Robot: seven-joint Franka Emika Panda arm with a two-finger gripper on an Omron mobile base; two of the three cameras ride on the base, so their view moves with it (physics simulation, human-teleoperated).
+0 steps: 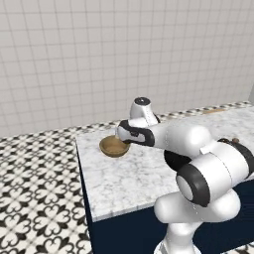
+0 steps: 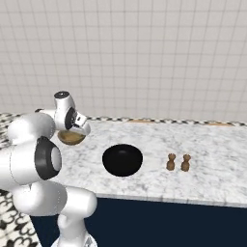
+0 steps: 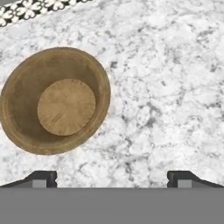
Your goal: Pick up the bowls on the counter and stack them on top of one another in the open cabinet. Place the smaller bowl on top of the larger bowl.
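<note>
My gripper [image 3: 112,177] is spread wide, holding nothing, pointing down at the counter [image 3: 166,87] just beside the small wooden bowl [image 3: 55,100]. I see the arm bent forward over the marble, wrist above that bowl [image 1: 114,147] near the slab's left end. The black bowl [image 2: 122,160] sits mid-counter, two small brown shakers [image 2: 178,162] to its right.

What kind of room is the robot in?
It looks like a pretend kitchen drawn by a computer. You can see a marble counter, a tiled wall, a wooden bowl, a black bowl and two little shakers.
</note>
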